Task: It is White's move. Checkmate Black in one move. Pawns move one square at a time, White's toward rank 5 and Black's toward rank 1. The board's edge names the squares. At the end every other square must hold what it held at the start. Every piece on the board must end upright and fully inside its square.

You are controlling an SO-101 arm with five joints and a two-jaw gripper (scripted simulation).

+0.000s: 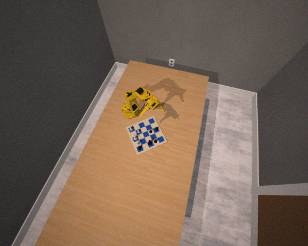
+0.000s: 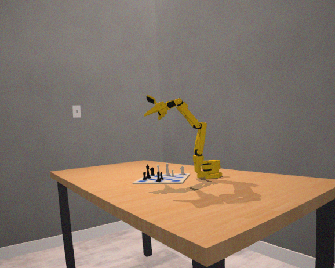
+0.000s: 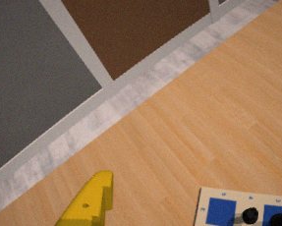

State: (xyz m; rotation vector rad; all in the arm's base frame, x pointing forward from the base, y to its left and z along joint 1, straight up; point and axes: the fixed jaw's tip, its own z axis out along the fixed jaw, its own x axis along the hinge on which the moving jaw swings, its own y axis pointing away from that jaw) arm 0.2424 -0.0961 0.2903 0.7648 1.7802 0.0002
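A small blue-and-white chessboard [image 1: 146,134] lies on the wooden table in front of the yellow arm's base [image 1: 130,109]. Several white pieces [image 1: 136,133] stand along its left side and several black pieces [image 1: 151,138] toward its right and near side. From the side they show as a cluster on the board [image 2: 163,180]. My gripper [image 2: 152,108] is raised high above the table, over the board's edge, open and empty.
The table [image 1: 128,160] runs long toward the camera. The arm casts shadows [image 2: 218,195] on the wood beside the board. A wall plate [image 2: 76,111] is on the back wall. The floor lies beyond the table edge in the wrist view.
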